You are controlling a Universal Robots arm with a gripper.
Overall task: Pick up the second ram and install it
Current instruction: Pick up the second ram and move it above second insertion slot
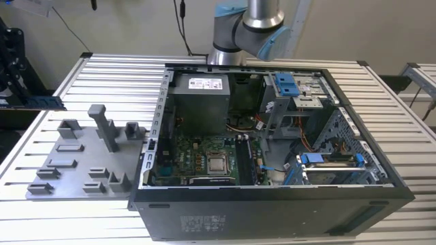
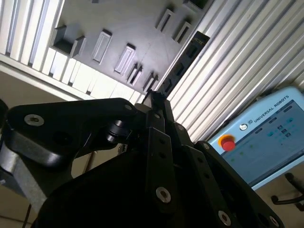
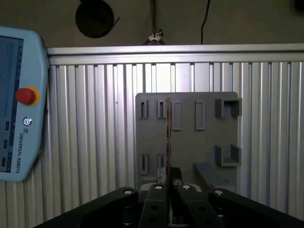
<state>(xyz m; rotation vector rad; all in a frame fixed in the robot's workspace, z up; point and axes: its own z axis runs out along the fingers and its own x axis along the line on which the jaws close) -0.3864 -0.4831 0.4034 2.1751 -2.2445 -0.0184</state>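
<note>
The hand (image 3: 168,183) is closing on the ram (image 3: 167,137), its fingers (image 3: 156,192) pinching one end so that the stick is jutting straight out from them. In the first wrist view it is showing edge-on, as a thin line. In the second wrist view the hand (image 2: 154,97) is presenting the ram (image 2: 183,59) at a slant, its dark board and chips running out toward the tray (image 2: 142,28). The ram is hanging over the grey tray (image 3: 190,142) and appears to be clear of its pockets, though I cannot tell whether its far tip is touching anything. A pendant (image 3: 19,118) is lying on the slatted surface (image 3: 95,118) beside the tray. In the exterior view the tray (image 1: 75,168) is sitting on the exterior view's left and the open case (image 1: 272,214) just beside it on the right, with the long slots (image 1: 240,155) lying near the middle of the board. Whether a stick is already sitting in one I cannot tell. I judge that the picking-up is done and the carrying is in hand. Installing is going to call for turning the ram parallel to a free slot, contact edge downward, matching notch to key, and pressing evenly rather than at one end.
</note>
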